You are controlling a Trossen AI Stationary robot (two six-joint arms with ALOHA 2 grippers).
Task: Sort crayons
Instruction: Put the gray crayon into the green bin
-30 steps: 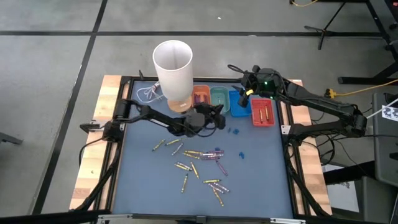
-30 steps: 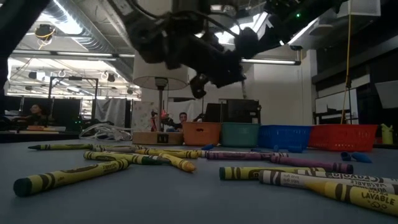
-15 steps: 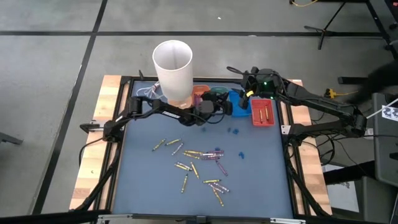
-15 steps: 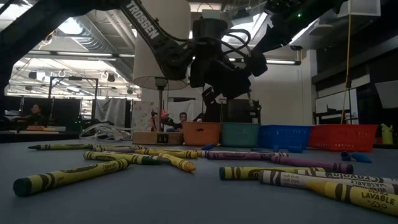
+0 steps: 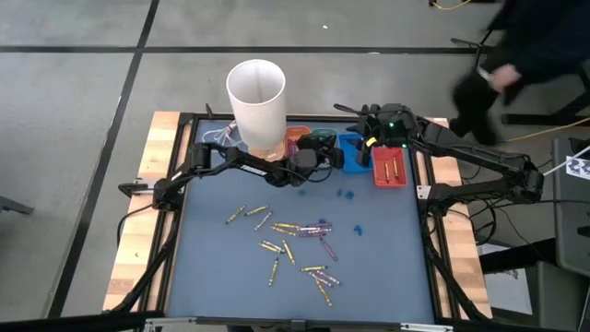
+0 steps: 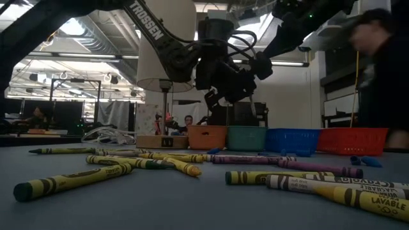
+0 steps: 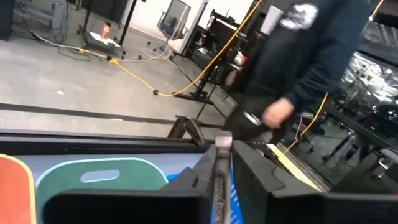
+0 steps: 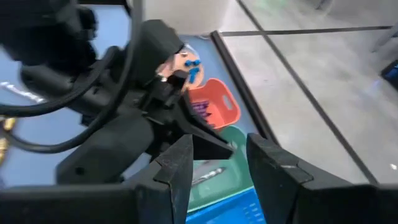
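1. Crayons (image 5: 293, 242), thin paper-wrapped sticks in yellow and purple, lie scattered mid-table on the blue mat, long axes pointing every way; more sit in the small plastic trays along the far edge.
2. Left gripper (image 5: 324, 150) hangs over the green tray (image 5: 324, 141); a crayon (image 7: 219, 185) stands between its fingers, pointing down towards the tray, jaws seemingly easing apart.
3. Right gripper (image 5: 355, 116) waits above the blue tray, jaws spread, empty.

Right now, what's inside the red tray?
In the high view the red tray holds two thin crayons lying lengthwise, side by side. The right arm crosses its far end, so anything under there is hidden.
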